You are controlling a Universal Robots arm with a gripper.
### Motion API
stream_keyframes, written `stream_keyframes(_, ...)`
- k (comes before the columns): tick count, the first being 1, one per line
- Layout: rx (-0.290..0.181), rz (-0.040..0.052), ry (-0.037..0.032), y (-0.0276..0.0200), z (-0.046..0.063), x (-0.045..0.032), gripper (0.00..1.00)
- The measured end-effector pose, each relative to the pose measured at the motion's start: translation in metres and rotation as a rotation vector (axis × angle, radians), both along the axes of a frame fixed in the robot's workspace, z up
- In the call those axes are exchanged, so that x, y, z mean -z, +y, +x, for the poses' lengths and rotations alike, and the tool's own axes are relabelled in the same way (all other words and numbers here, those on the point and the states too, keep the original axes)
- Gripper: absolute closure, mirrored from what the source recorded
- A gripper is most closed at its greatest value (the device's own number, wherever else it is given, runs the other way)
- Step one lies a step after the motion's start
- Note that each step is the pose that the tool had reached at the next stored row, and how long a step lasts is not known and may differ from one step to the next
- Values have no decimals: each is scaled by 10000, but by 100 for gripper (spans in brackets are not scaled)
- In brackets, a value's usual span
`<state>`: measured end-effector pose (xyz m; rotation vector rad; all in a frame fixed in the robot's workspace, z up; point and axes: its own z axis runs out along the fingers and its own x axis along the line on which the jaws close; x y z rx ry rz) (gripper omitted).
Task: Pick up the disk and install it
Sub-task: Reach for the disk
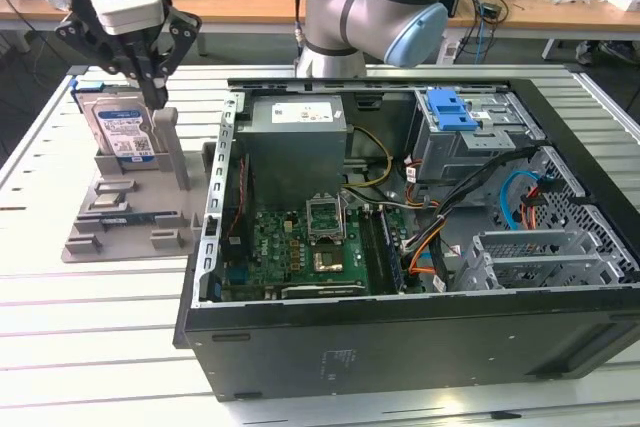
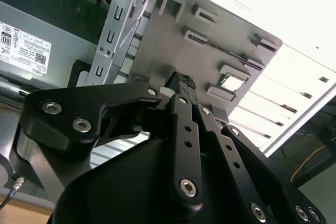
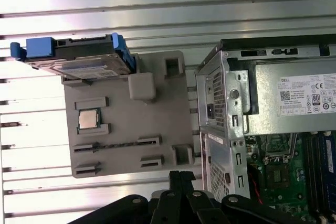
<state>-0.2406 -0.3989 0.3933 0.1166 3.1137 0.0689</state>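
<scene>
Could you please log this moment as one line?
blue-framed silver rectangular metal disk: upright in grey plastic holder, not gripped | gripper: shut, empty, above holder

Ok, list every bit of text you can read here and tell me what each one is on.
Disk: white-and-blue label, print too small to read.
Power supply: white label with "DELL" and an "80" badge, the rest of the fine print and marks too small to read.
Case: small marking on the dark outer panel in the exterior view, too blurred to read.
</scene>
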Motion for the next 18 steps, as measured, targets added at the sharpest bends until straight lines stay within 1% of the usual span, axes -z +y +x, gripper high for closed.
stream_keyframes(4,-1,0,0,0,-76,0,89)
stream_keyframes(9,-1,0,0,0,-278,0,89)
stream_keyframes(15,1,0,0,0,-388,0,89)
stream_keyframes(18,0,0,0,0,-460,0,89)
